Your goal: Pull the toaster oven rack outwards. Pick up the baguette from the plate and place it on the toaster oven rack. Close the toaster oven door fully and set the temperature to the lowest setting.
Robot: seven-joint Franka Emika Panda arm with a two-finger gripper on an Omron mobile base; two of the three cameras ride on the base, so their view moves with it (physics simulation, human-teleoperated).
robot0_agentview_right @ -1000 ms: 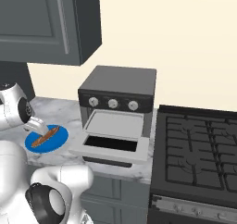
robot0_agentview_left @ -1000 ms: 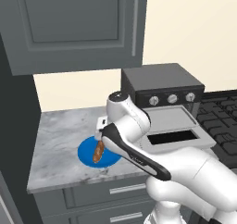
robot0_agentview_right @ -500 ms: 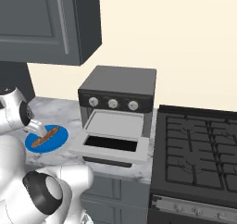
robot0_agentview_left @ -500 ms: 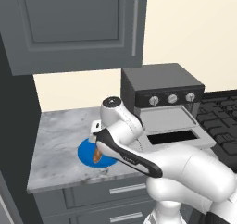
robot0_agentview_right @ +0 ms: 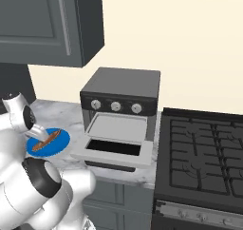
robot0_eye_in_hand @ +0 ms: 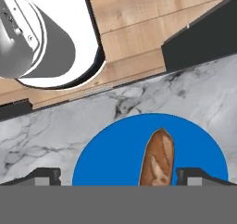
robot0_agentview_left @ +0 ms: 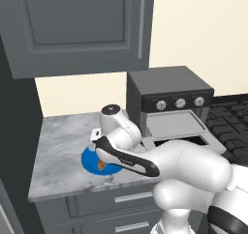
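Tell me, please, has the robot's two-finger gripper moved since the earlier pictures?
Yes. In the left base view the white hand has come down and left, closer over the flat round bright-blue plate. The gripper hangs open, its tips either side of the slim brown baguette.

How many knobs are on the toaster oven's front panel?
3. They sit in one row on the toaster oven, above the opening: left knob, middle knob, right knob. None looks hidden.
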